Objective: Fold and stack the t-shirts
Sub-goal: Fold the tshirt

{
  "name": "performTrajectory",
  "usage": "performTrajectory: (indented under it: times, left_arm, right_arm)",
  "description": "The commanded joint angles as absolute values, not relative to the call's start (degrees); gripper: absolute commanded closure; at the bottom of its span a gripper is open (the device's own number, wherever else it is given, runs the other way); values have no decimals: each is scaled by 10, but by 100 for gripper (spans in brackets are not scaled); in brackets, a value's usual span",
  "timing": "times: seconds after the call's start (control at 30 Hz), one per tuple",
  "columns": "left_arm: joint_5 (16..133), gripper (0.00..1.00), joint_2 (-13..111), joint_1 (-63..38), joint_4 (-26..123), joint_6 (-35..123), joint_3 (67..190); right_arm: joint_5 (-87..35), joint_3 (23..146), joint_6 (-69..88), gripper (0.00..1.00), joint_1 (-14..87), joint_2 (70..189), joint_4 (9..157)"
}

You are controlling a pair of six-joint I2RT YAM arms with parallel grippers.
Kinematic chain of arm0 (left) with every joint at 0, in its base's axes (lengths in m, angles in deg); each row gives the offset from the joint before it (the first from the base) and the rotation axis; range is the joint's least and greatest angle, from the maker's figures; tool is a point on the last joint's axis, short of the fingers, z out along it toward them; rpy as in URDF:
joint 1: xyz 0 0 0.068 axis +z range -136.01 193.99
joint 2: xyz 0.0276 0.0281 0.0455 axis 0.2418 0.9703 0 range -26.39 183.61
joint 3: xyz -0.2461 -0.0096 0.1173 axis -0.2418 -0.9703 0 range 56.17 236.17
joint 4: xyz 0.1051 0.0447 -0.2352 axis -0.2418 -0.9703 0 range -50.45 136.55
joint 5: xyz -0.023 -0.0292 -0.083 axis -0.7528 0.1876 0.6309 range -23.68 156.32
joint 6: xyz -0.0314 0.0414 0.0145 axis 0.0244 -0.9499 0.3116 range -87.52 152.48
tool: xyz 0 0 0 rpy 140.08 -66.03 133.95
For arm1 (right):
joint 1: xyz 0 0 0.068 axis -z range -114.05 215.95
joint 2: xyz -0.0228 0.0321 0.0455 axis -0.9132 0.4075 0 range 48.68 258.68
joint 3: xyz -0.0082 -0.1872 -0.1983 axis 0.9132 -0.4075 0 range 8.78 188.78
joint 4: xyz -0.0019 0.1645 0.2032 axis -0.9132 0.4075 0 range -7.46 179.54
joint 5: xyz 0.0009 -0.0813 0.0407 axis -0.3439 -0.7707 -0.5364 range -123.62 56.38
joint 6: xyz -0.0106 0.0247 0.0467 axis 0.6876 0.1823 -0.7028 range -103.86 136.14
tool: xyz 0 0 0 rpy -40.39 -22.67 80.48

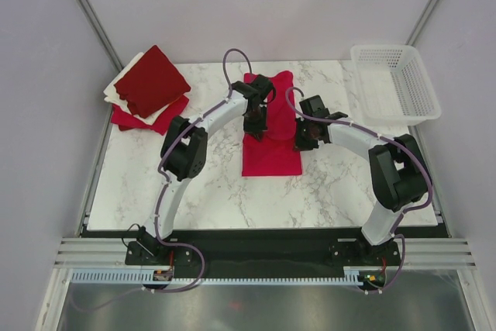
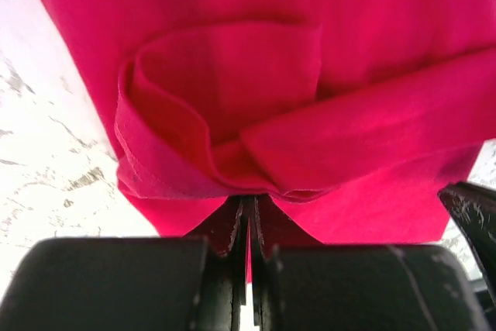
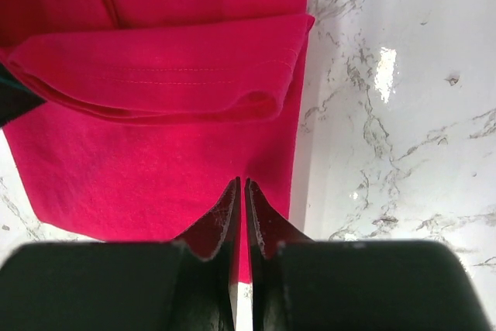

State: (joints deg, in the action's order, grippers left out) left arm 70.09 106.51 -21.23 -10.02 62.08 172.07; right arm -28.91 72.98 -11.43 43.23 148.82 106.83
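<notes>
The left end effector (image 2: 249,221) has its jaws pressed together, with a pinch of crimson fabric caught between the tips. The right end effector (image 3: 242,211) is drawn in to a thin slit at the shirt's edge and holds no cloth.

Only the left one holds the crimson t-shirt (image 1: 271,156). It lies in the middle of the marble tabletop (image 1: 209,191), folded into a narrow strip. Its long axis runs straight away from the arm bases. The left end effector sits on the strip's left long edge and the right one on its right long edge, opposite each other at about mid-length. Just past each set of fingertips a doubled-over lip of fabric runs across the strip.

So cloth lies both ahead of and behind each end effector, and any fold would probably have to travel along that long axis, with both arms moving level.

The stack of folded t-shirts (image 1: 151,87) sits at the far left corner, well apart from the strip and nearer the left arm.
</notes>
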Motion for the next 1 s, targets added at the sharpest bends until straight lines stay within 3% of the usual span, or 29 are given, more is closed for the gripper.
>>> performTrajectory:
  times: [0.0,0.23,0.5,0.6,0.63,0.67,0.73,0.8,0.97]
  left_arm:
    - [674,97,1076,-195,-92,621,1761]
    - [674,97,1100,-112,-91,621,1778]
    - [681,94,1045,-113,-91,605,1739]
    - [664,82,1001,-120,-89,603,1684]
    - [651,77,966,-124,-86,603,1663]
    - [649,55,947,-125,-76,605,1619]
    - [659,41,889,-131,-57,607,1567]
    - [674,31,848,-138,-30,606,1494]
    - [711,31,749,-150,25,624,1338]
  right_arm:
    - [-291,743,-104,88,432,1487,1052]
    - [-293,744,-102,88,433,1491,1052]
    - [-298,769,-100,86,433,1490,1062]
    - [-320,757,-98,73,432,1459,1069]
    - [-326,749,-98,60,433,1446,1069]
    - [-331,740,-99,51,432,1417,1069]
    - [-333,704,-100,27,432,1384,1067]
    - [-332,656,-104,21,432,1333,1064]
    - [-268,548,-147,20,433,1221,1042]
